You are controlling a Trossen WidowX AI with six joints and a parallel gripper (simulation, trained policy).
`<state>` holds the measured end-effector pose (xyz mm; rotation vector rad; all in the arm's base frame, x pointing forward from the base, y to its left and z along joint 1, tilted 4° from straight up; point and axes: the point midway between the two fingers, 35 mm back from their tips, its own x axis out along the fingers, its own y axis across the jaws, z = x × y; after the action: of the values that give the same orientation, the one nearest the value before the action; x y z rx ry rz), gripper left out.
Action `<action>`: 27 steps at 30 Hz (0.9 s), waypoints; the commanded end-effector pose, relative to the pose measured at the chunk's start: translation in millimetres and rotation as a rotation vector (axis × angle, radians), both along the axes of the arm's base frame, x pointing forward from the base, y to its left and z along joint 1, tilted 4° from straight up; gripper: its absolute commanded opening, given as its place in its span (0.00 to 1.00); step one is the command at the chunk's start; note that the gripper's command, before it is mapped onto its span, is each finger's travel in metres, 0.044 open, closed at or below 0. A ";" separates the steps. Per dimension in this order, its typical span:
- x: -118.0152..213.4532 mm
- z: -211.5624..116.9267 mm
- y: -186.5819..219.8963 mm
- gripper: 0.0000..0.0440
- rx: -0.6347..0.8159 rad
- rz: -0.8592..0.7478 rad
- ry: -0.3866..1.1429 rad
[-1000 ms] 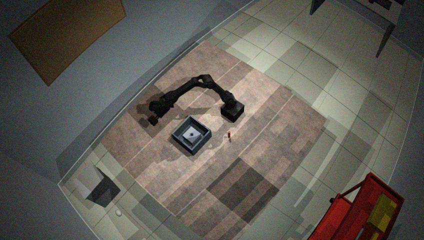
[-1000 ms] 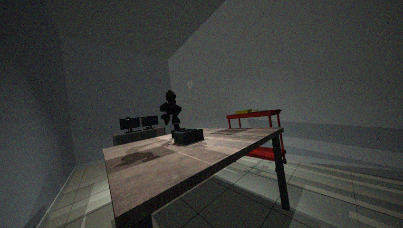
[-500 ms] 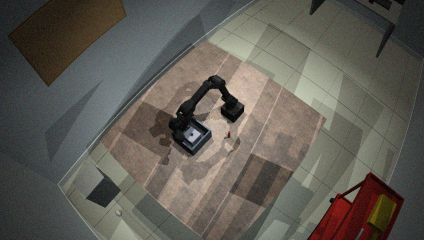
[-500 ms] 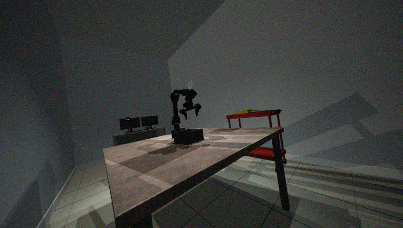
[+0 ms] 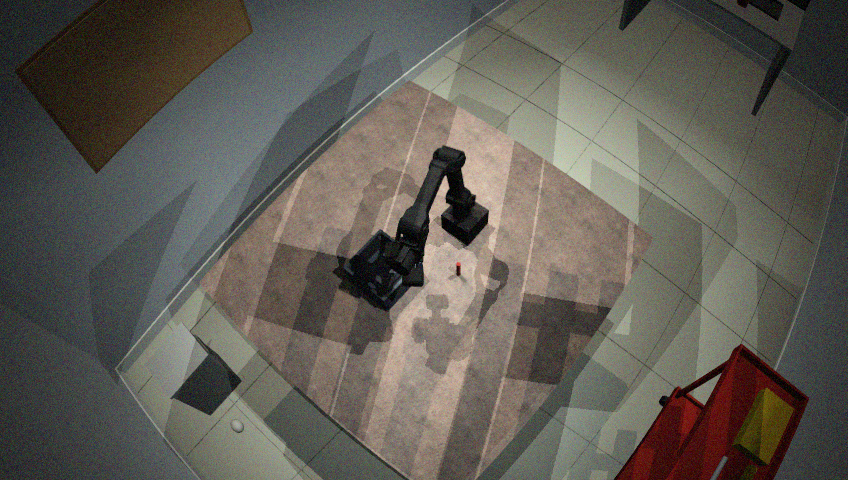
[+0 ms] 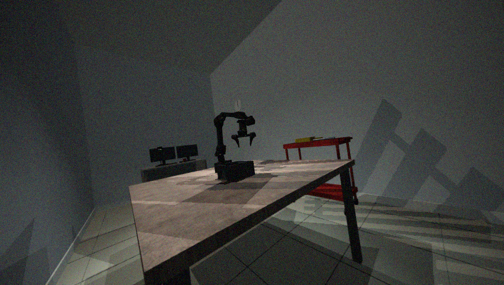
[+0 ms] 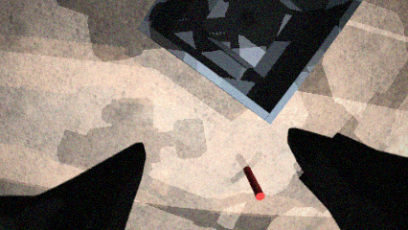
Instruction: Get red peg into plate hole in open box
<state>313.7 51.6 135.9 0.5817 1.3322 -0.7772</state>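
Pincer (image 5: 410, 261) (image 6: 244, 145) (image 7: 216, 142), opened wide and empty above the surface (image 5: 416, 410) (image 6: 198, 218) (image 7: 29, 125), presumably to admit the red peg (image 5: 458, 268) (image 7: 254, 183), which stands upright outside the open box (image 5: 386, 306) (image 6: 235, 172) (image 7: 225, 86), leaving its upper end graspable.

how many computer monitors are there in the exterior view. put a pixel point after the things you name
2. Both stand side by side on the desk (image 6: 176, 173) behind the robot arm: a left monitor (image 6: 162, 156) and a right monitor (image 6: 186, 151). Others could be hidden behind the arm or outside the view.
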 end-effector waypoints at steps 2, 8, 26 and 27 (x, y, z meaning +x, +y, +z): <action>-29.5 -3.1 19.1 1.00 0.002 0.007 0.074; -69.1 -8.1 40.5 1.00 -0.018 0.017 0.168; -134.9 -44.6 60.6 1.00 -0.115 0.082 0.330; -136.4 -47.8 60.5 1.00 -0.118 0.086 0.334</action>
<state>181.9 111.8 95.5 0.3214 1.5818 -0.8966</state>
